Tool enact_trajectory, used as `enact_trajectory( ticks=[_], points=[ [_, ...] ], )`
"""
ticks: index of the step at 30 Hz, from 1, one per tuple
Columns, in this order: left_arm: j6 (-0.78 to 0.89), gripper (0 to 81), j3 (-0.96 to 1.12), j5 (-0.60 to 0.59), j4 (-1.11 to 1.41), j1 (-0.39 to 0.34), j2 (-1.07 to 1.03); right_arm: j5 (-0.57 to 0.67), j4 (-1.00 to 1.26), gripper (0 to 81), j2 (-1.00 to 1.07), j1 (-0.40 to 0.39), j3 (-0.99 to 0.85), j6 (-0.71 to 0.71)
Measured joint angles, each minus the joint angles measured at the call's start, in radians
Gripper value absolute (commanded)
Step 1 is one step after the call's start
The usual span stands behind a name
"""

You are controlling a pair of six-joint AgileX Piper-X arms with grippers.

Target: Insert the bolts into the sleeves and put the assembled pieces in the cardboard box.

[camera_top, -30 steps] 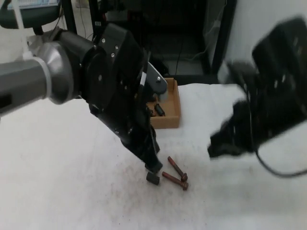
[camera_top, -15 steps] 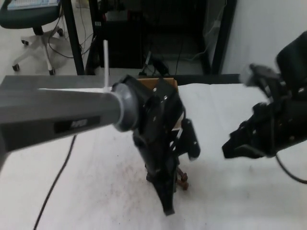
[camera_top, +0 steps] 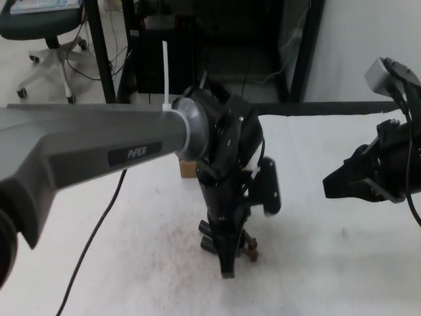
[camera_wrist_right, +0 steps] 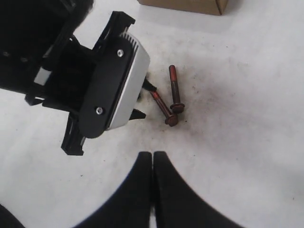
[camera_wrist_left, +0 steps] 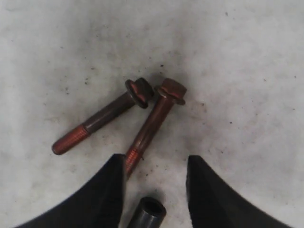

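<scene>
Two reddish bolts [camera_wrist_left: 154,121] [camera_wrist_left: 97,122] lie side by side on the white bench, heads close together. A black sleeve [camera_wrist_left: 147,213] lies between the fingertips of my left gripper [camera_wrist_left: 156,175], which is open and pointing down just above the bench. In the high view the left gripper [camera_top: 227,263] stands over the bolts [camera_top: 248,249] with a sleeve [camera_top: 207,245] beside it. My right gripper [camera_wrist_right: 152,164] is shut with nothing in it, off to the right [camera_top: 332,186], clear of the bolts [camera_wrist_right: 173,90].
The cardboard box [camera_wrist_right: 190,5] sits farther back on the bench; in the high view a corner of the box [camera_top: 186,169] shows behind the left arm. The left arm's long link [camera_top: 85,155] crosses the bench's left half. A cable [camera_top: 92,237] trails beneath it.
The left arm has swung across and set its gripper down at the bolts and sleeve, now covering most of the box. The right arm has drawn back to the right.
</scene>
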State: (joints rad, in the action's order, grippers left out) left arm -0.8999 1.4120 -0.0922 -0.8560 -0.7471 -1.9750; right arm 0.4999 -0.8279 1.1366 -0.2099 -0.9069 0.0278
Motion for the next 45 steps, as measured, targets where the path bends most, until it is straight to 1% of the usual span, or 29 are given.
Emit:
enact_trajectory(
  ticks=[4,12,21,31,34,35,41,45],
  points=[
    [-0.029,39.3,0.0,0.001,0.007,-0.007,-0.002,0.0,-0.003,0.8,0.0,0.0,0.0,0.0],
    [-0.036,39.3,0.0,0.001,0.032,-0.033,-0.031,0.0,-0.002,0.8,0.0,0.0,0.0,0.0],
    [-0.089,39.3,0.002,0.023,0.052,-0.034,-0.051,0.046,-0.002,0.8,0.0,0.0,0.0,0.002],
    [-0.125,38.7,0.011,0.03,0.109,-0.034,-0.074,0.046,-0.028,0.8,0.0,0.0,0.011,0.002],
    [-0.125,33.9,0.011,0.03,0.123,-0.034,-0.074,0.046,-0.035,0.8,0.0,0.0,0.022,0.002],
    [-0.125,30.2,0.011,0.03,0.126,-0.034,-0.074,0.048,-0.038,0.8,0.0,0.0,0.026,0.002],
    [-0.125,0.1,0.024,0.028,0.136,-0.034,-0.09,0.047,-0.048,0.8,-0.003,0.0,0.038,0.002],
    [-0.125,0.0,0.028,0.028,0.136,-0.037,-0.09,0.047,-0.048,0.8,-0.011,0.0,0.041,0.002]
  ],
)
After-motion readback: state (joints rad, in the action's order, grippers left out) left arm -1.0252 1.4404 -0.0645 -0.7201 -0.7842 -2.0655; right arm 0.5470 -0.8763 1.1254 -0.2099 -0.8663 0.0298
